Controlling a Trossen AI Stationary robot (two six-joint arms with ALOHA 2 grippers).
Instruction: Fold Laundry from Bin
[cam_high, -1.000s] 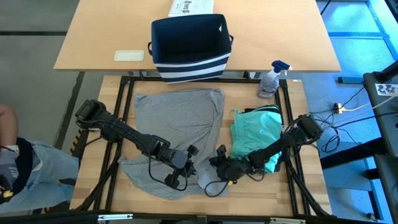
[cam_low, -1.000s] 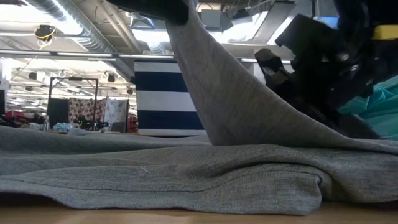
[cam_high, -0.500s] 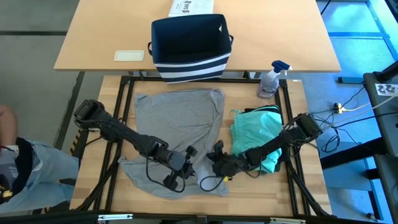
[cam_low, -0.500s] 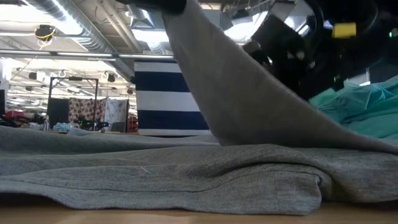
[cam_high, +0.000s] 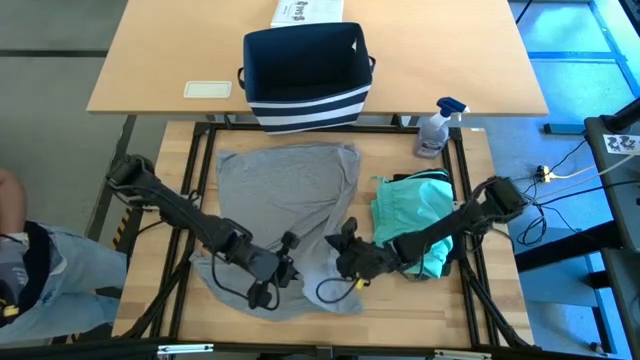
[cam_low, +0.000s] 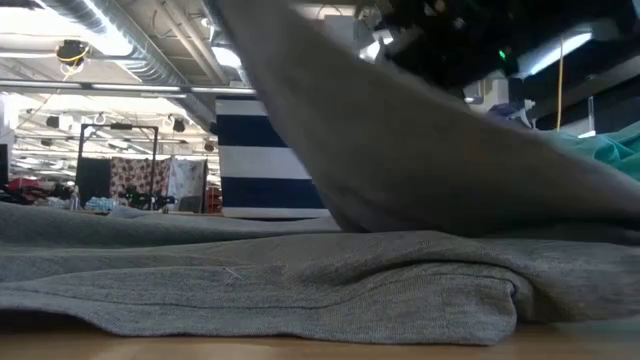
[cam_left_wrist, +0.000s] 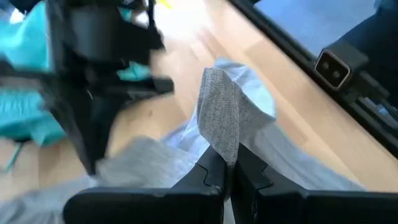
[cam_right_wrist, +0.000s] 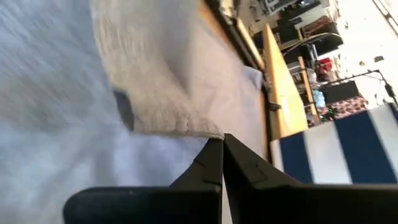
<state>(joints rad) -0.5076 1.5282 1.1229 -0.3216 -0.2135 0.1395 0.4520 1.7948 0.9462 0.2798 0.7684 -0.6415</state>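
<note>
Grey T-shirt (cam_high: 290, 200): soft, light, limp knit, spread on the table (cam_high: 480, 300), long axis running from near edge toward the bin (cam_high: 305, 75). Left pincer (cam_high: 285, 268) clenched on a raised fold at the near hem; right pincer (cam_high: 345, 262) clenched just beside it. Best taken at hem corners. Teal piece (cam_high: 415, 215) heaped alongside.

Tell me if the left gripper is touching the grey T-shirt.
Touching. The left wrist view shows the left gripper shut on a fold of the grey T-shirt, cloth rising from between its fingers.
</note>
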